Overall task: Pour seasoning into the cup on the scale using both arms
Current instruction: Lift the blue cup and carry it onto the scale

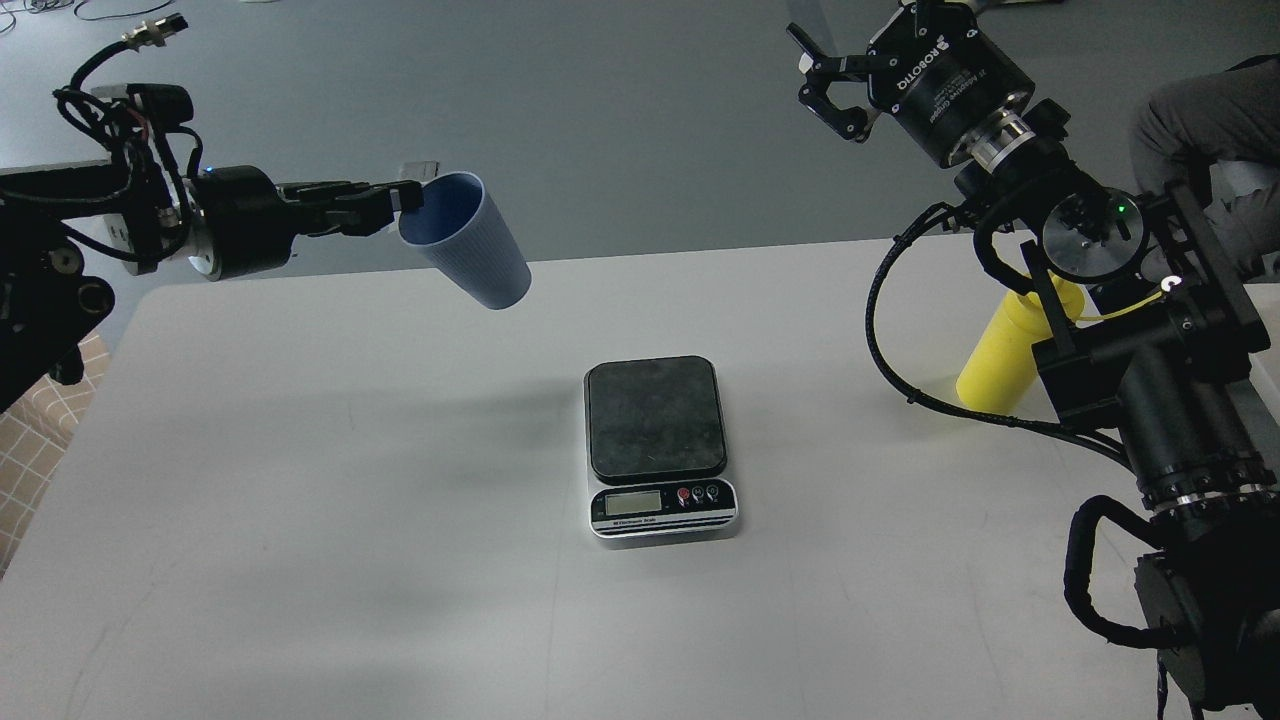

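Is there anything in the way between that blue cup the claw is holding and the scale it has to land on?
Nothing visible. The left claw holds the cup tilted in the air, up and left of the scale. The scale's black platform is bare, and only open table lies between them.

Robotics lab: bare white table [300, 520], grey floor [620, 110], loose cables [80, 10].

White surface [300, 560] with rounded far corners, matte, faintly scuffed, soft shadows across it. Beyond it, plain grey floor [620, 110]; loose black cables [110, 10] at its far left edge. Checked fabric [35, 440] shows at left margin. Lighting even, diffuse.
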`<state>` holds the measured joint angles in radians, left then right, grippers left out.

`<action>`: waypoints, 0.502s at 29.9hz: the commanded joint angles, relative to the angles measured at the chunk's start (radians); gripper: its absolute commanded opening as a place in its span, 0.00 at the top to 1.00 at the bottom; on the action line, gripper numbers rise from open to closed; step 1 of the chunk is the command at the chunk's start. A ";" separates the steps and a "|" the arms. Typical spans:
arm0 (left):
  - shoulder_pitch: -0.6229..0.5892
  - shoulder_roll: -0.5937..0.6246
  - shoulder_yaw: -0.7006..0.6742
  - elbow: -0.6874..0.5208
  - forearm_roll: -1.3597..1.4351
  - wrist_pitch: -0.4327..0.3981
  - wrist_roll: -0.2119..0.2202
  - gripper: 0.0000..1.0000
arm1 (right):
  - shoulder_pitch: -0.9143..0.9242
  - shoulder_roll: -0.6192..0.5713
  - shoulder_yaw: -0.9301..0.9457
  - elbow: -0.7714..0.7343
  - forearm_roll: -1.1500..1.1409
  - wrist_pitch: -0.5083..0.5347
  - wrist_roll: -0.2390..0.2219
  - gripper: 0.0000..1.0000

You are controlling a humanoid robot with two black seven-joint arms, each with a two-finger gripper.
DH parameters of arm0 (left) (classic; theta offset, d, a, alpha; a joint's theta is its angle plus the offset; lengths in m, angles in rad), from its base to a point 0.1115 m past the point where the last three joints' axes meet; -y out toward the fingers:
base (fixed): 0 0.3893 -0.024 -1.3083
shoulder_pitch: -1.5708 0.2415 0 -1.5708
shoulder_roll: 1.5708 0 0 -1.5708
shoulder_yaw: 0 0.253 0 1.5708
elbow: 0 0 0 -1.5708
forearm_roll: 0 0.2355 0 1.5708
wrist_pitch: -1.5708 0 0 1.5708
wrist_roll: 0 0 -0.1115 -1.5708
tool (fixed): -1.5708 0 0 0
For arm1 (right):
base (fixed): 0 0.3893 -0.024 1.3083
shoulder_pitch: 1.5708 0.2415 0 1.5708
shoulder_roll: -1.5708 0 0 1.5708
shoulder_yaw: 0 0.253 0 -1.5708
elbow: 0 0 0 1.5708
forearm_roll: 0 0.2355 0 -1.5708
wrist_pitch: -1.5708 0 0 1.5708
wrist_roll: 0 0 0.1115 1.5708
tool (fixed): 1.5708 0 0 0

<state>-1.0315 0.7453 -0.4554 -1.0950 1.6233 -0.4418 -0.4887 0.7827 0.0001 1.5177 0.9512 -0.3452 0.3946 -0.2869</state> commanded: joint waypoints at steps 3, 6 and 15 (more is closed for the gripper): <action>-0.016 -0.127 0.001 -0.003 0.116 -0.021 0.000 1.00 | 0.003 0.000 0.010 -0.002 0.002 -0.003 0.000 0.00; -0.016 -0.187 0.003 -0.005 0.187 -0.035 0.000 1.00 | 0.001 0.000 0.016 -0.002 0.002 -0.003 0.000 0.00; -0.013 -0.290 0.023 0.010 0.309 -0.037 0.000 1.00 | 0.003 0.000 0.029 0.000 0.002 -0.003 0.000 0.00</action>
<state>-1.0476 0.4771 -0.4333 -1.0932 1.9089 -0.4784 -0.4887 0.7843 0.0001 1.5453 0.9496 -0.3436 0.3911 -0.2868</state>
